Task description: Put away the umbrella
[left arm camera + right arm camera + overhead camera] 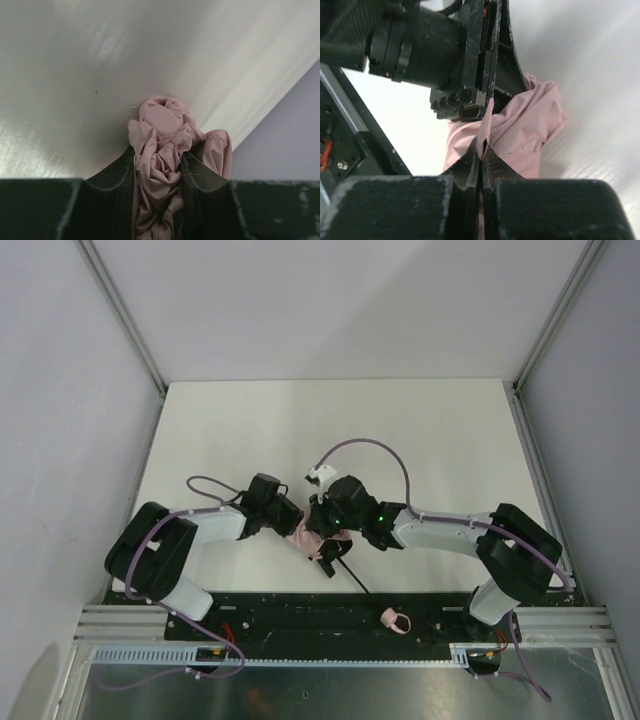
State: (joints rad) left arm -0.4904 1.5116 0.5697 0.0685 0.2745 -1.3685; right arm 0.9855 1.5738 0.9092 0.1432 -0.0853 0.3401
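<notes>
Although the left claw clamps the bunched cloth of the umbrella and the right claw pinches a fold, its shaft lies extended toward the near edge of the table; stowing looks unfinished.

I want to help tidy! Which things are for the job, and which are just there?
For the job: umbrella, left gripper, right gripper, both clamped on it.
Just there: table, purple cables, metal rails.
</notes>
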